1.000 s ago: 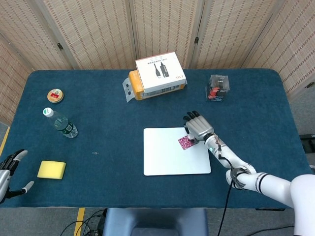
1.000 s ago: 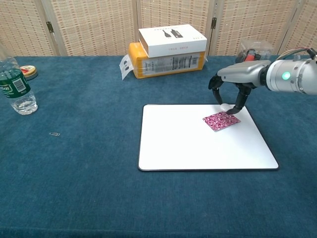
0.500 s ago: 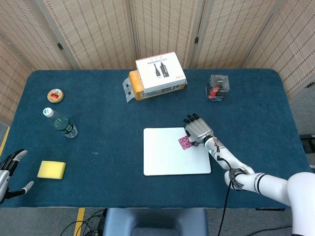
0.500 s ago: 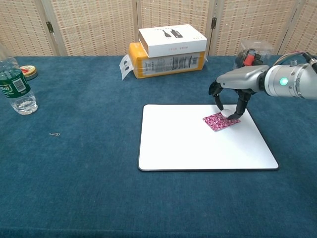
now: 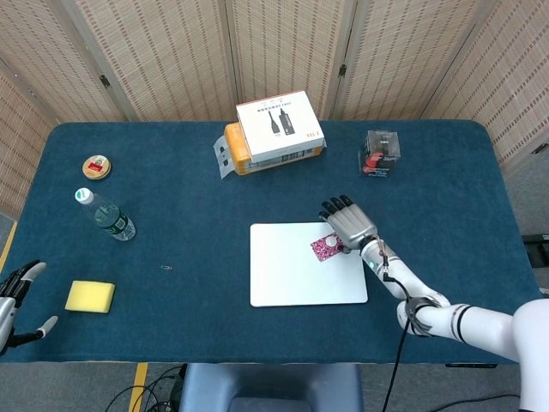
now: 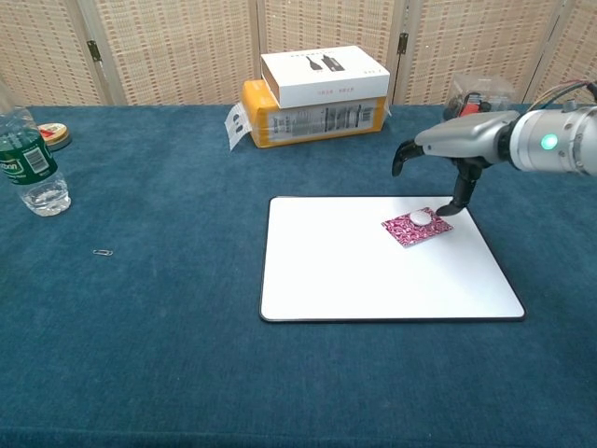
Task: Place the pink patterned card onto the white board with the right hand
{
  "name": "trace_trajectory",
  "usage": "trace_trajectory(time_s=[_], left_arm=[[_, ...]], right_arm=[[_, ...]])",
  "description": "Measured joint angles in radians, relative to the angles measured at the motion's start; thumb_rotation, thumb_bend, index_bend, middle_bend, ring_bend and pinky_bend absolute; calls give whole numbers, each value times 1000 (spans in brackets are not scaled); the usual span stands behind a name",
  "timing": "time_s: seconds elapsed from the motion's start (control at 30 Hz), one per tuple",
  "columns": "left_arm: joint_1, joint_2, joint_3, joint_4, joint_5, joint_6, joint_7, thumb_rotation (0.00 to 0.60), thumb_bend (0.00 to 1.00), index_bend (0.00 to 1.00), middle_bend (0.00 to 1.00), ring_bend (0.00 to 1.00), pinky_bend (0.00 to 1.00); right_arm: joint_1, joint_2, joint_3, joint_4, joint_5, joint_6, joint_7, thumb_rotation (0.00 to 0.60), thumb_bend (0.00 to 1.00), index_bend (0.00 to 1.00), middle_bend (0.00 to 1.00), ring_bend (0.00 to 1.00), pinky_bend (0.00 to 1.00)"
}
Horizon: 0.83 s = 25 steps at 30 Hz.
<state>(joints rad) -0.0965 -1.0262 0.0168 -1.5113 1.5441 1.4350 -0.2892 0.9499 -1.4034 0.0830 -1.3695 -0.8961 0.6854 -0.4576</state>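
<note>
The pink patterned card [image 5: 326,249] [image 6: 416,227] lies flat on the white board [image 5: 292,279] [image 6: 354,275], near its far right corner, with a small white round piece on top. My right hand [image 5: 350,225] [image 6: 448,154] hovers just above and behind the card with fingers spread, holding nothing; one fingertip [image 6: 456,207] hangs close to the card's right edge. My left hand [image 5: 13,296] shows at the table's near left edge, open and empty.
A white box [image 5: 279,124] sits on a yellow box [image 5: 236,150] at the back. A clear case [image 5: 380,153] stands at the back right. A water bottle [image 5: 105,215], round tin [image 5: 97,166], yellow sponge [image 5: 89,296] and paper clip [image 5: 166,268] lie on the left.
My right hand has let go of the small white round piece, spread its fingers and lifted slightly off it. The card stays on the board. The left hand has barely moved.
</note>
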Motion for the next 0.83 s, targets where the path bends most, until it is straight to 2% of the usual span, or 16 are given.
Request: trace_trajectory(time_s=[0.23, 0.37, 0.47, 0.67, 0.83], left_arm=[[2, -8, 1, -15, 5, 5, 52, 600, 294, 0, 90, 117, 223], [6, -12, 0, -29, 8, 18, 87, 600, 294, 0, 90, 117, 222], [8, -15, 1, -38, 14, 25, 111, 600, 293, 0, 90, 117, 223], [10, -29, 5, -57, 35, 37, 179, 600, 293, 0, 90, 117, 223], [7, -45, 14, -66, 61, 38, 229, 600, 293, 0, 90, 117, 222]], right_arm=[[-135, 89, -9, -121, -106, 207, 112, 600, 155, 150, 63, 0, 0], [-276, 122, -46, -151, -231, 371, 260, 600, 151, 114, 59, 0, 0], [-379, 130, -83, -143, -315, 488, 342, 600, 149, 89, 55, 0, 0], [-561, 108, -140, -62, -430, 706, 391, 600, 140, 29, 27, 0, 0], [-614, 114, -159, -43, -479, 745, 394, 600, 139, 3, 13, 0, 0]])
